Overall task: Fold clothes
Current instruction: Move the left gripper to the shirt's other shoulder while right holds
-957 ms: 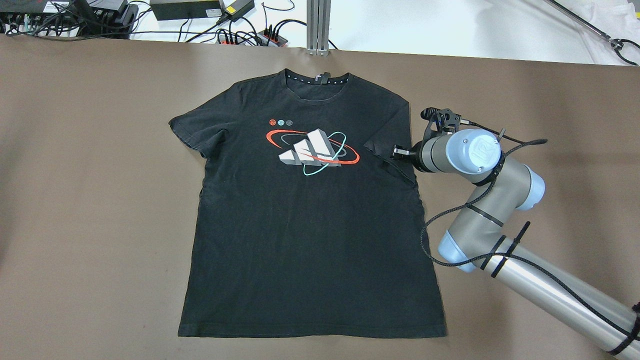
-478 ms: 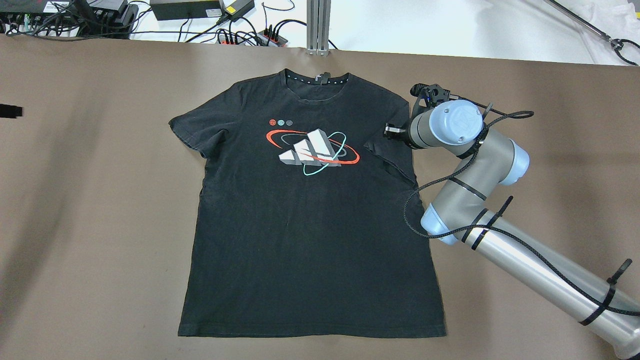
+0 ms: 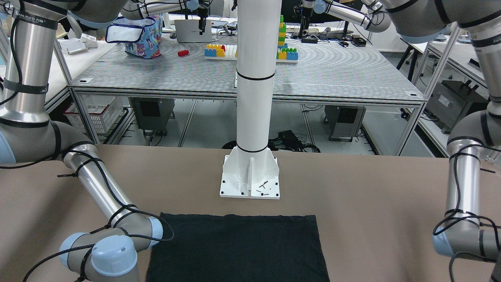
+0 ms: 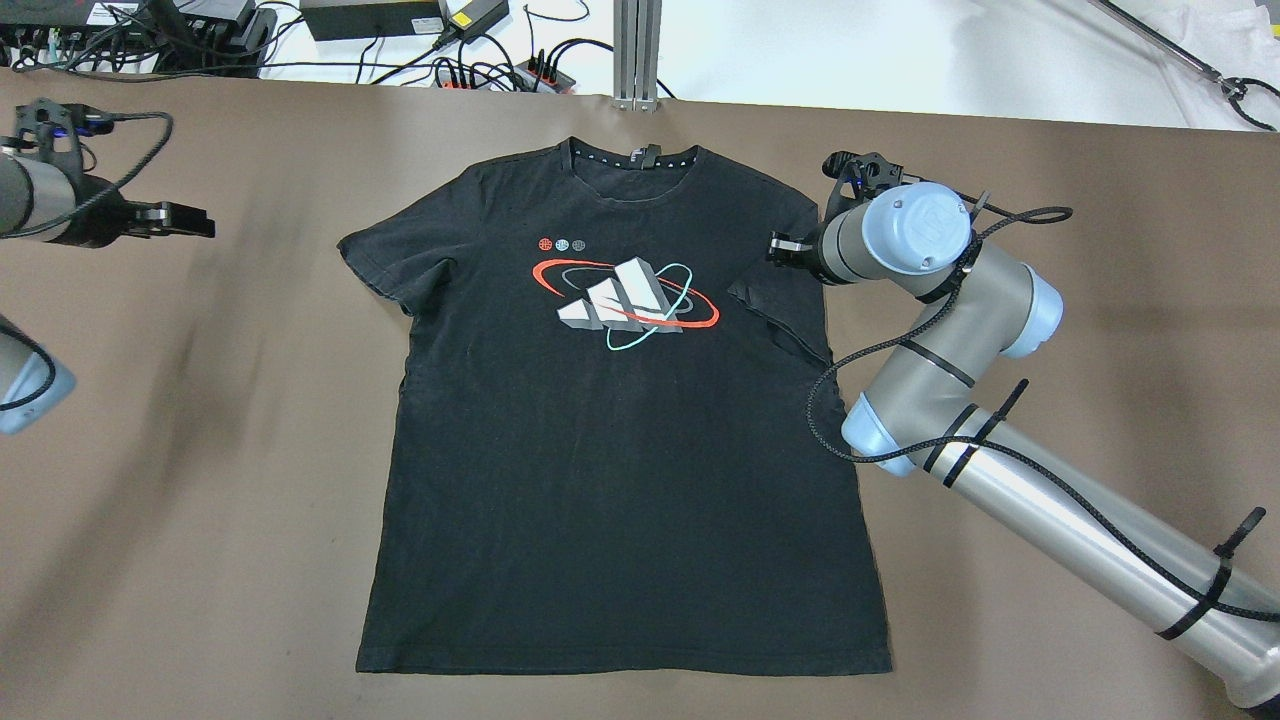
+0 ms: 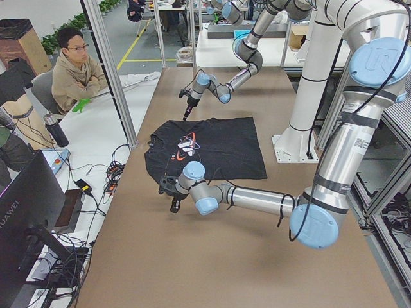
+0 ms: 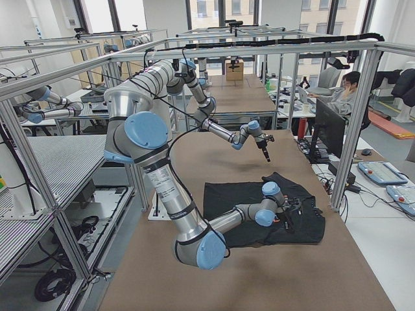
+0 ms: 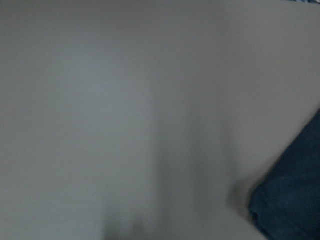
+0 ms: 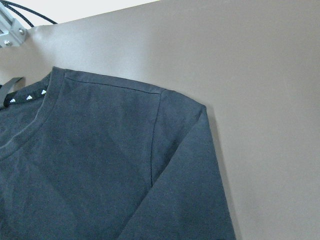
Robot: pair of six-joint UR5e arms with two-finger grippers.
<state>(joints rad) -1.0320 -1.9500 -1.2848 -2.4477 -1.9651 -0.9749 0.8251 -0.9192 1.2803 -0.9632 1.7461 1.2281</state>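
The clothes are one black T-shirt [image 4: 620, 450] with a red, white and teal print, lying flat and face up on the brown table, collar at the far side. Its hem end shows in the front view [image 3: 235, 246]. Its right sleeve [image 4: 770, 300] lies turned in against the body. My right gripper [image 4: 778, 247] hangs over the shirt's right shoulder [image 8: 165, 105], holding nothing that I can see. My left gripper [image 4: 200, 222] is over bare table, well left of the left sleeve [image 7: 292, 200]. I cannot tell whether either gripper is open or shut.
The white post's base plate [image 3: 250, 180] stands just behind the hem. Cables and power strips [image 4: 500, 75] and an aluminium post [image 4: 637, 50] line the far edge. An operator [image 5: 74, 70] sits beyond it. Bare brown table [image 4: 150, 550] flanks the shirt.
My right gripper has moved away from me along the shirt's right sleeve to the shoulder. My left arm has come into view from the left edge. The shirt has not moved.
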